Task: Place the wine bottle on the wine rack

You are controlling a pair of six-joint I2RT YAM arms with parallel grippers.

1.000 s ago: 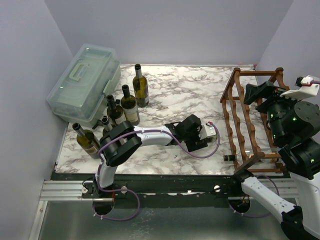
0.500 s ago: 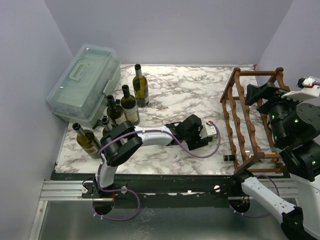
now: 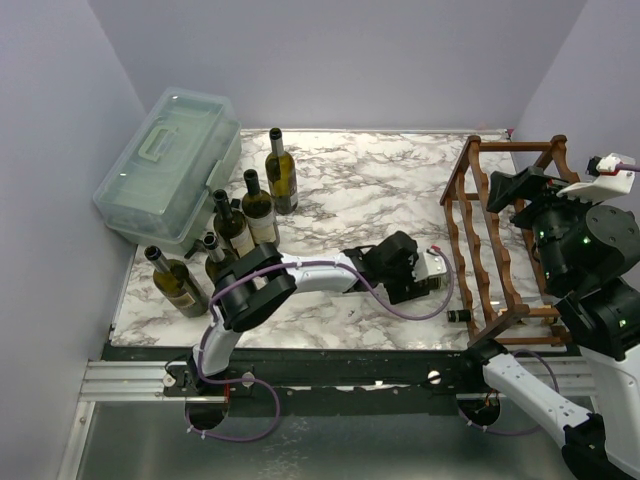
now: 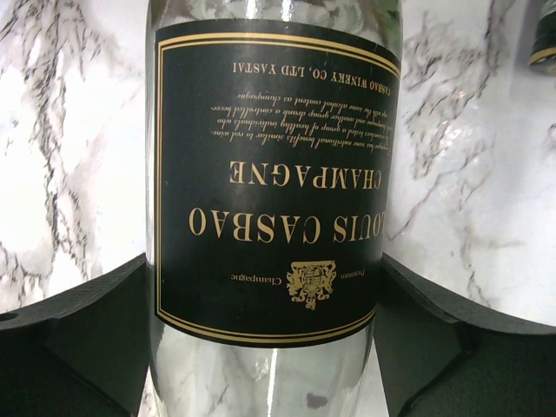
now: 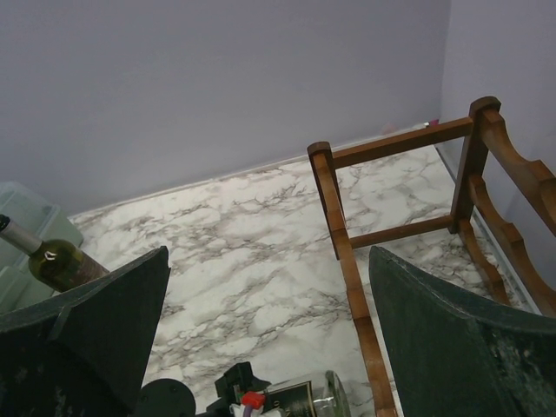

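The wine bottle (image 4: 269, 174) (clear glass, black label with gold letters) lies on its side, near the reddish-brown wooden wine rack (image 5: 347, 252), which stands upright.

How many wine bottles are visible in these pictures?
7. Five upright bottles stand beside the plastic box. One clear bottle is held in the left gripper. One bottle neck shows at the wine rack foot; more may be hidden.

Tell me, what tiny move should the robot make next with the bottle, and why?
Probably move the wine bottle a little to the right, toward the wine rack. The left tool has its fingers against both sides of the labelled body. The bottle lies on its side, low, beside the wine rack, whose rails sit above the tabletop, so it likely needs to go right, to the rack, first.
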